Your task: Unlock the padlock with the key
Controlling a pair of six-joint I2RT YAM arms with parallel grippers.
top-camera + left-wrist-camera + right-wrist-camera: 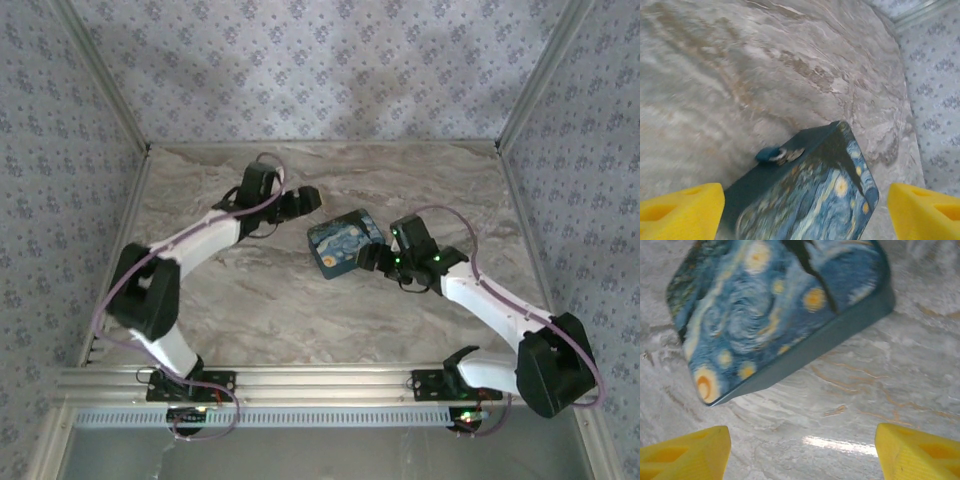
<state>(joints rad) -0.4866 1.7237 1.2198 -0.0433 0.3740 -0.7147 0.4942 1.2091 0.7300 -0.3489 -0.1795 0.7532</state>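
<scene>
Soft, even, fairly bright light; faint shadows under the arms (200,240). Right wrist view: white glare patch on the desk (840,445) between the right fingers (685,452). Left wrist view: desk beyond the left fingers (680,210) streaked with blur, box (815,195) between them soft

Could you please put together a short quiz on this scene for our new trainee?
1. True or false: the left gripper is shut on the patterned box.
2. Where is the box? A) on the table, between the left gripper and the right gripper; B) on a shelf; C) in a drawer.
3. What colour are the gripper fingers?
Key: 1 false; 2 A; 3 yellow.
</scene>
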